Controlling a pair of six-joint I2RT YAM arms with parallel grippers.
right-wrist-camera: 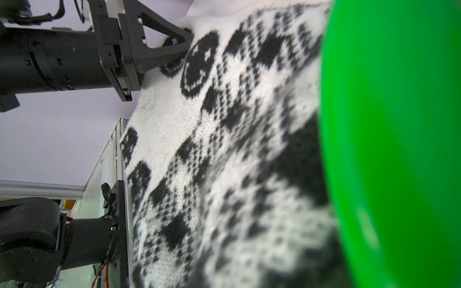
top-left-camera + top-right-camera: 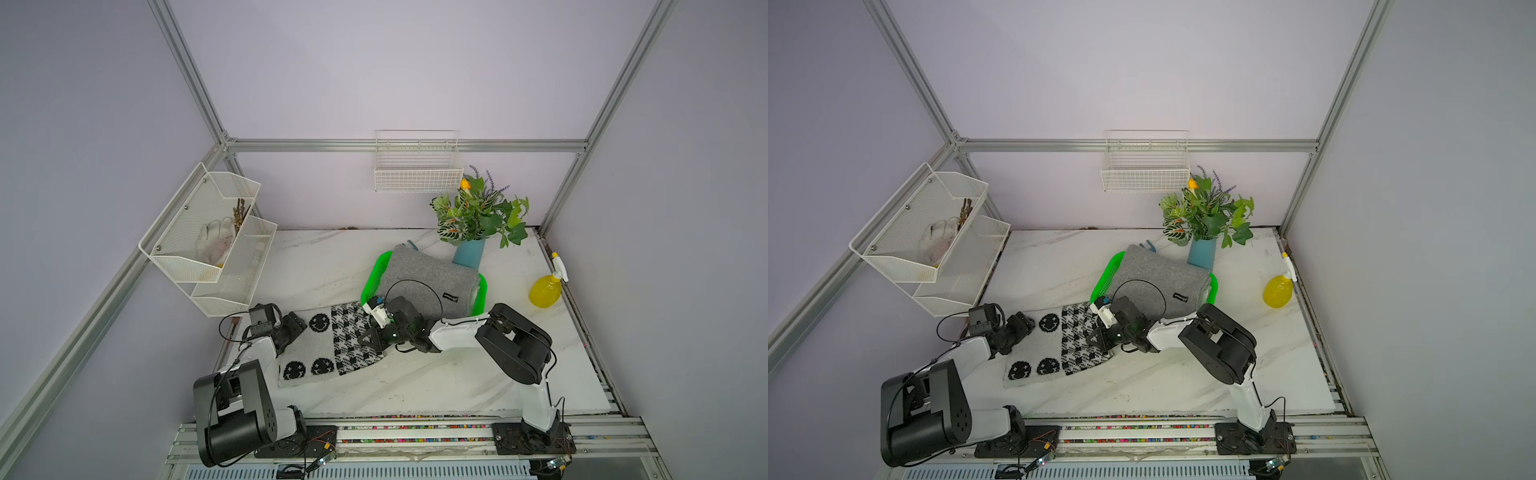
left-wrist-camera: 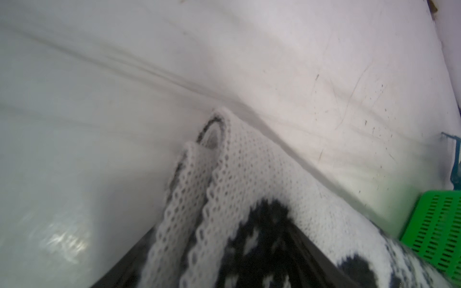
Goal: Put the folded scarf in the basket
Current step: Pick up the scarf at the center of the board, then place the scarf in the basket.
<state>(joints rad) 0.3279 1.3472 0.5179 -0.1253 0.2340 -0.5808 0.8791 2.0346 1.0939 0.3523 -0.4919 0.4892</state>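
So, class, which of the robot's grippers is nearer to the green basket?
Right. The right gripper is at the end of the scarf that lies beside the green basket; the left gripper is at the scarf's opposite end, clearly farther off.

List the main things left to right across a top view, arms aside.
white mesh rack → black-and-white scarf → green basket → yellow spray bottle. Left out: the blue vase and the white wire basket, which both sit within the green basket's span.
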